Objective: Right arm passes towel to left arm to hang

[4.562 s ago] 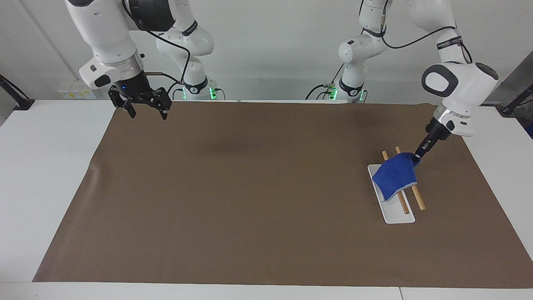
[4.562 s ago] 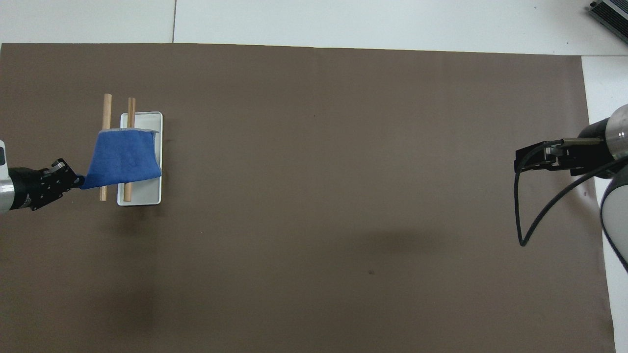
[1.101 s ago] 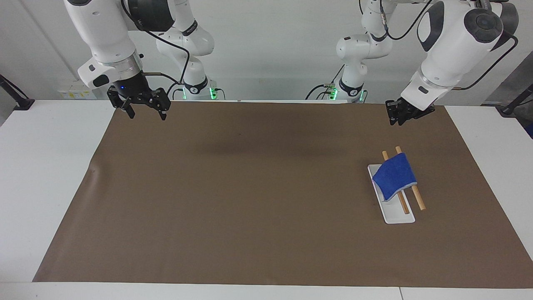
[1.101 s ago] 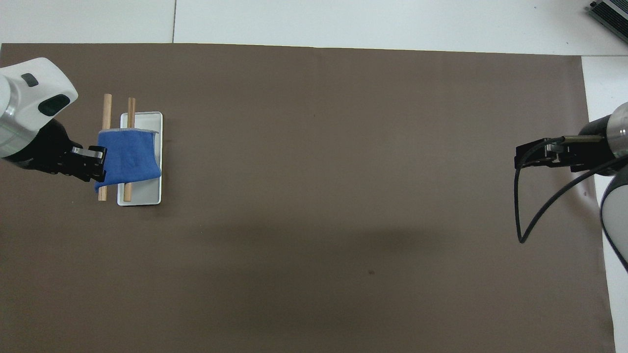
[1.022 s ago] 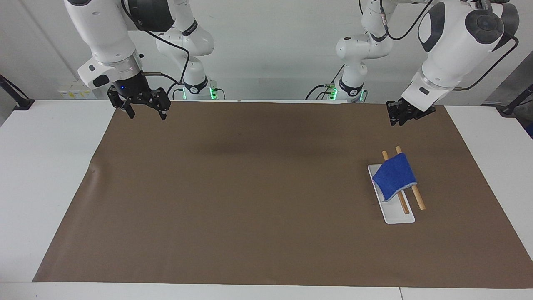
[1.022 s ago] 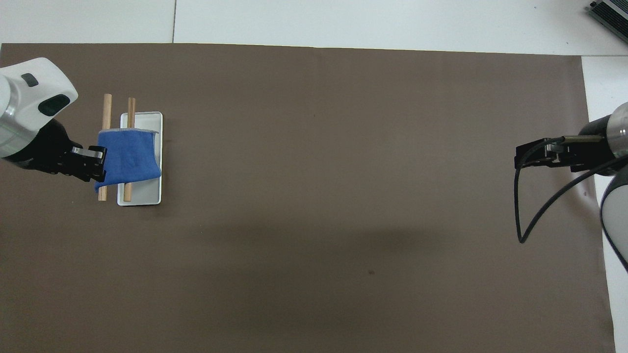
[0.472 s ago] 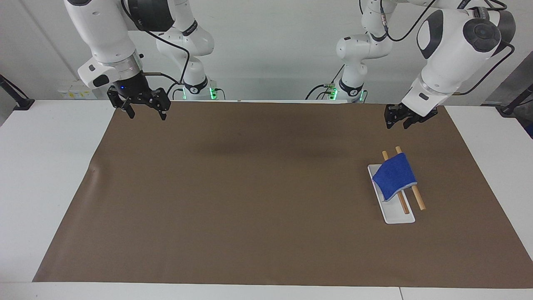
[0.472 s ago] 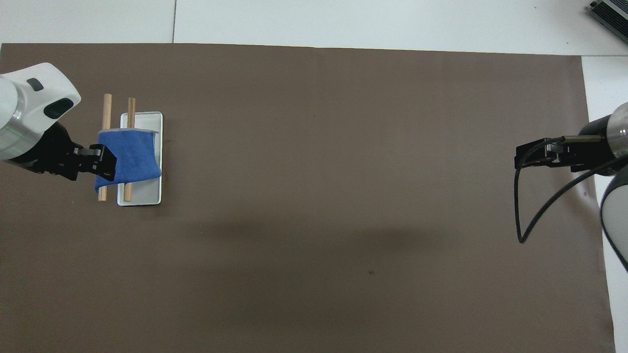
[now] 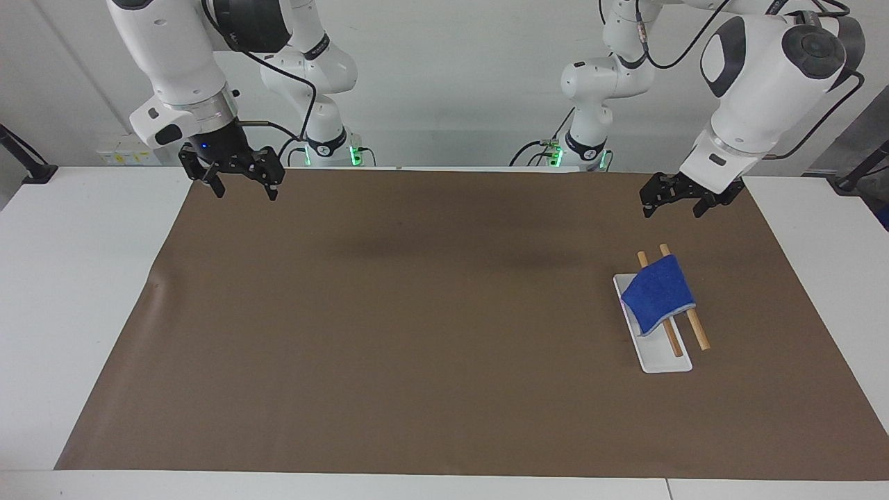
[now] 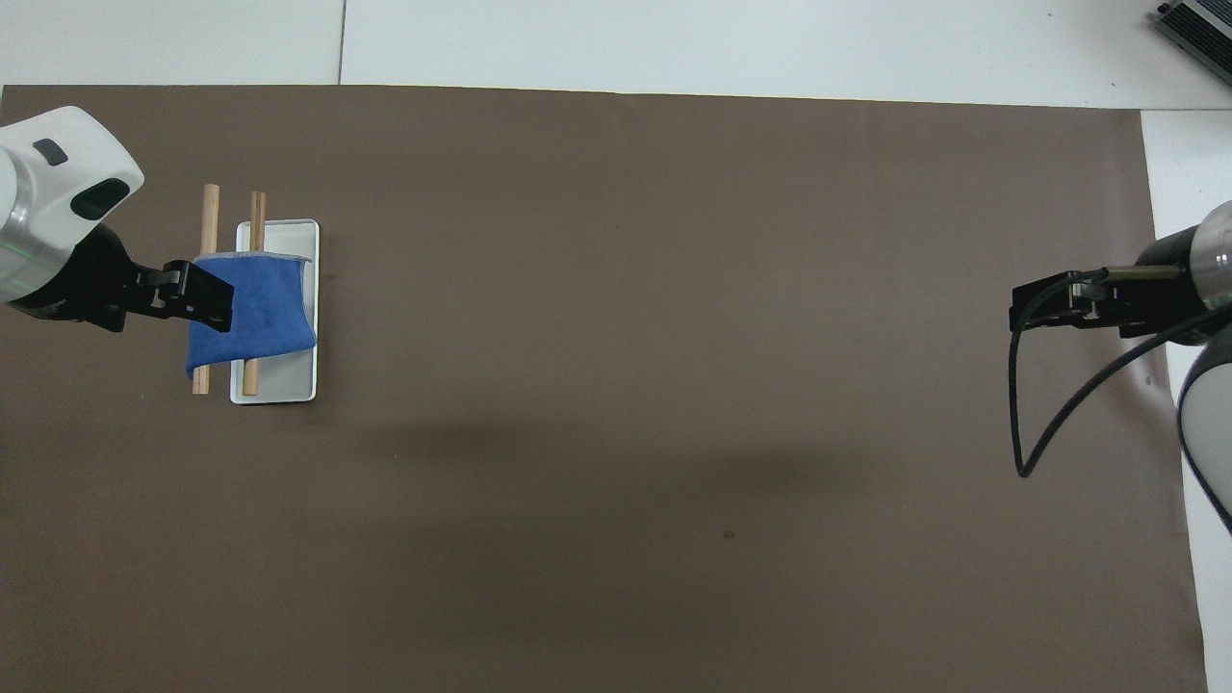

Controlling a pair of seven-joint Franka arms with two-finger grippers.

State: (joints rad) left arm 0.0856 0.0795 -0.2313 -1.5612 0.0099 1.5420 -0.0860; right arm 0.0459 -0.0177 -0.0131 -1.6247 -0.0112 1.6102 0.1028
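Note:
The blue towel (image 9: 656,294) hangs draped over the two wooden rods of the white-based rack (image 9: 663,360) at the left arm's end of the table; it also shows in the overhead view (image 10: 260,313), with the rack (image 10: 279,385) under it. My left gripper (image 9: 671,208) is open and empty, raised in the air well clear of the towel. In the overhead view the left gripper (image 10: 207,298) covers the towel's edge. My right gripper (image 9: 246,192) is open and empty and waits raised over the mat's corner at the right arm's end; it also shows in the overhead view (image 10: 1022,310).
A brown mat (image 9: 417,312) covers most of the white table (image 9: 83,292). A black cable (image 10: 1044,433) loops from the right wrist.
The left gripper has let go of the towel's corner and risen away from the rack; in the last second its wrist has turned. The towel stays draped. The right arm has not moved.

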